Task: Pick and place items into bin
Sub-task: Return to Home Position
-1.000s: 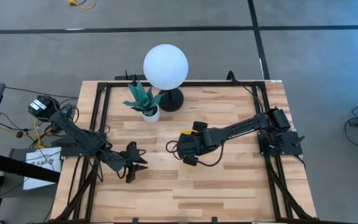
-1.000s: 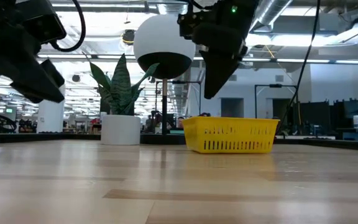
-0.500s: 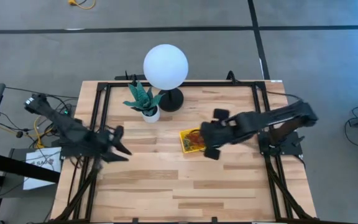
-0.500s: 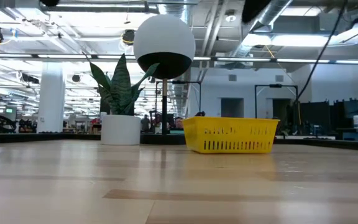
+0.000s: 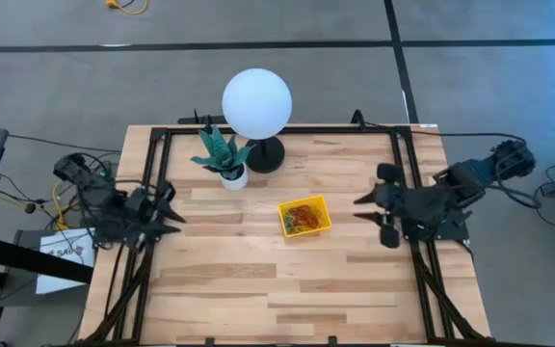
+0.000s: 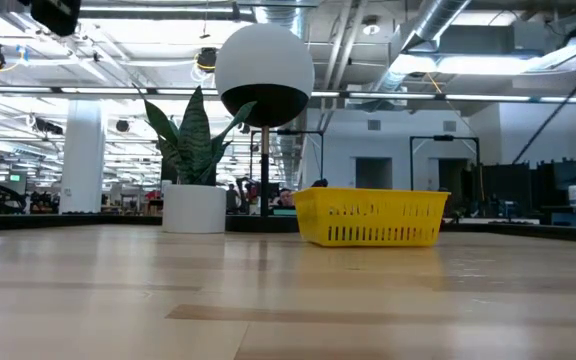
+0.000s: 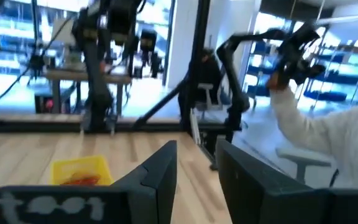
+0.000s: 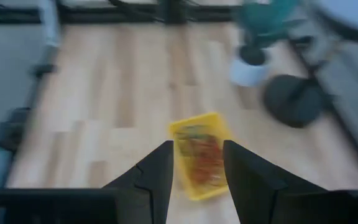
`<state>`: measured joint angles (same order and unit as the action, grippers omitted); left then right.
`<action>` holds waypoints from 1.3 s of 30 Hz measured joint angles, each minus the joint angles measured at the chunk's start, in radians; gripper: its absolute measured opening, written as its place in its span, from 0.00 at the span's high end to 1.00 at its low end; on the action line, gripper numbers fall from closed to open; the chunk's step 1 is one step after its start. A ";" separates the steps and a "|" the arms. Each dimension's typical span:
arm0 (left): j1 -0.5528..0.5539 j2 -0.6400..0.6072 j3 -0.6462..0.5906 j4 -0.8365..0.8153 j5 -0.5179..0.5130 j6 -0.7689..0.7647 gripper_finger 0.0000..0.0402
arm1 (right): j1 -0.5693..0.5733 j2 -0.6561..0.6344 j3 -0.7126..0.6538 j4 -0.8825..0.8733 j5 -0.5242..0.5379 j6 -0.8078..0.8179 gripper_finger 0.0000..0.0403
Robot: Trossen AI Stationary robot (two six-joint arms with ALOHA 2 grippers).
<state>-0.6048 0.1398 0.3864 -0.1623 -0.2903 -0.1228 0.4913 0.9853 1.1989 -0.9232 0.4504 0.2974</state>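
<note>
Bin near plant pot, lamp

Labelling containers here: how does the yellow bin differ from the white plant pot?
The yellow bin is rectangular, shallow, with slotted walls; the white plant pot is round, solid-walled. The bin holds coloured rubber bands; the pot holds a plant. The bin sits mid-table; the pot stands farther back, beside the globe lamp. Both rest upright on the table, apart from the open left end effector and right end effector at its sides.
</note>
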 joint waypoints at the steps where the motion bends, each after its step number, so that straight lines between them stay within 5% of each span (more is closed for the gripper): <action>1: 0.000 -0.006 -0.039 0.066 0.003 0.016 0.75 | 0.000 -0.045 -0.070 0.067 -0.038 -0.005 0.67; 7: 0.023 -0.008 -0.270 0.517 0.100 0.069 0.75 | -0.010 -0.254 -0.389 0.424 -0.086 -0.076 0.67; 14: 0.134 -0.029 -0.301 0.547 0.083 -0.017 0.75 | -0.071 -0.475 -0.512 0.499 -0.141 -0.093 0.67; 26: 0.387 -0.051 -0.286 0.535 0.350 -0.073 0.75 | -0.135 -0.839 -0.772 0.657 -0.243 -0.122 0.67; 39: 0.463 -0.051 -0.374 0.661 0.313 -0.111 0.75 | -0.142 -0.984 -0.963 0.801 -0.265 -0.128 0.67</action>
<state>-0.1417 0.0891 0.0120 0.4982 0.0226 -0.2341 0.3497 0.0015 0.2355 -0.1224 0.1858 0.1697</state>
